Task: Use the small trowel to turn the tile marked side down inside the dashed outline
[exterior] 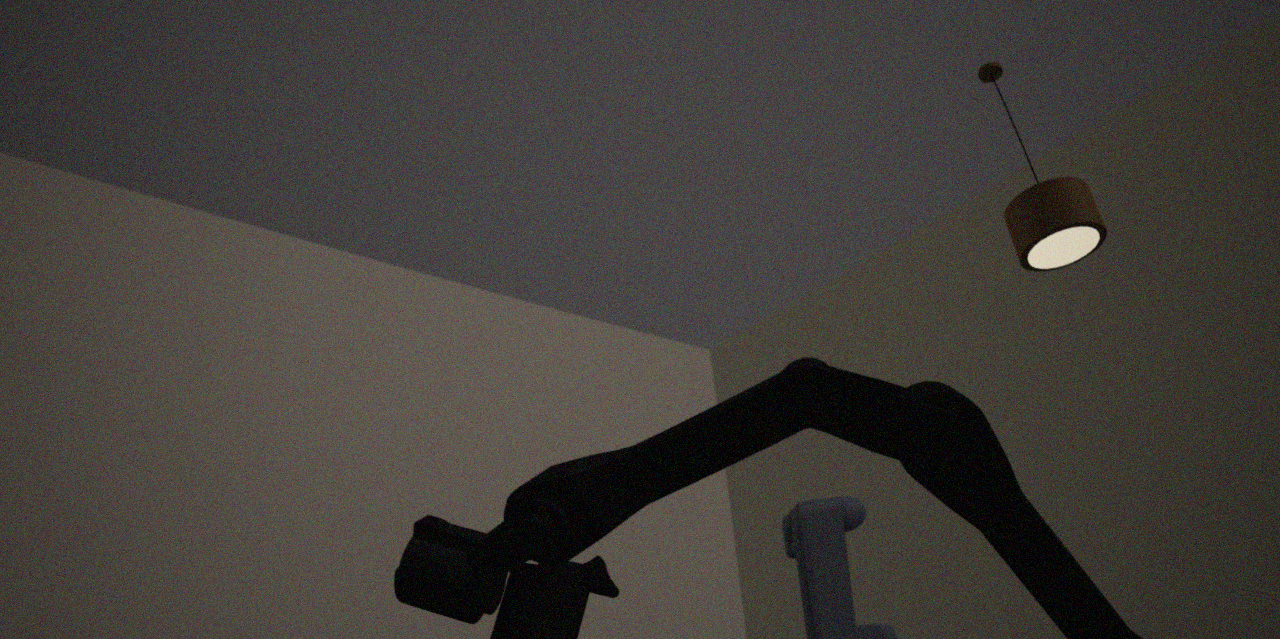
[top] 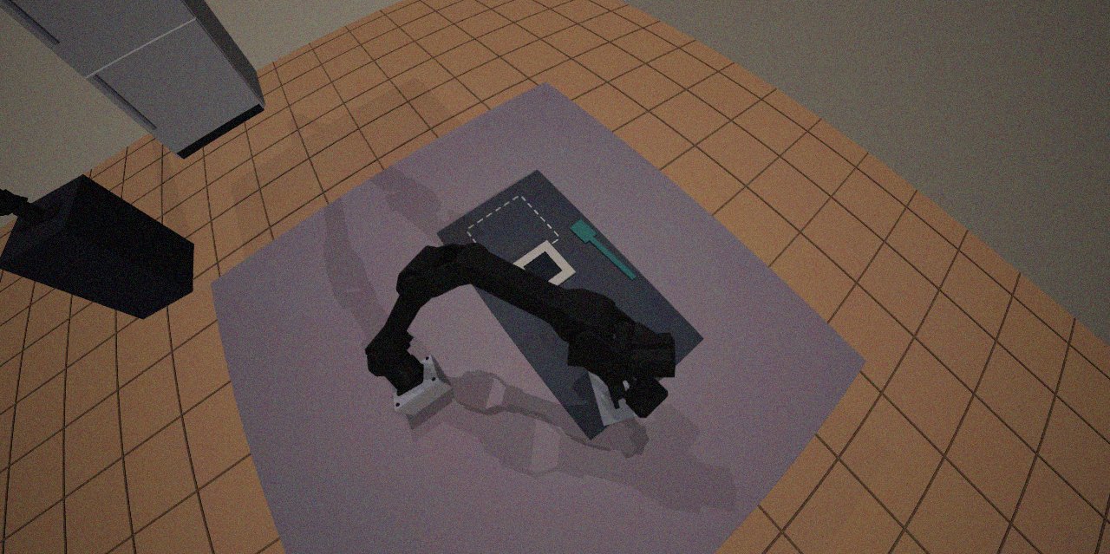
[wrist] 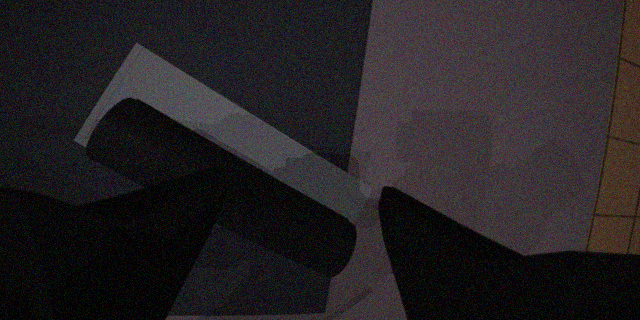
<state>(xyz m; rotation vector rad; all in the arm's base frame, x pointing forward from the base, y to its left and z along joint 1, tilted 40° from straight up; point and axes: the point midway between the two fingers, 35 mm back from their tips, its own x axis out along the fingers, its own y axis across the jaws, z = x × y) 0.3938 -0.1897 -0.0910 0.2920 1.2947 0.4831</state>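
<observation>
The trowel (top: 599, 389) (wrist: 175, 95) has a pale grey rectangular blade under a thick black handle. It lies at the mat's near corner, partly hidden by the gripper in the top view. My gripper (top: 624, 389) (wrist: 305, 188) is open above it, turned across the handle; the left finger overlaps the handle in the wrist view. The tile (top: 564, 271) lies on the dark mat (top: 667, 317), a white border round a dark square facing up, partly hidden by the arm. It lies beside the dashed outline (top: 539, 215), outside it.
A teal spatula-like tool (top: 609, 257) lies along the mat's right edge. The arm (top: 512, 271) (exterior: 716, 447) arches over the mat from its white base (top: 425, 391). A black pedestal (top: 101, 256) and a grey cabinet (top: 166, 46) stand at the left.
</observation>
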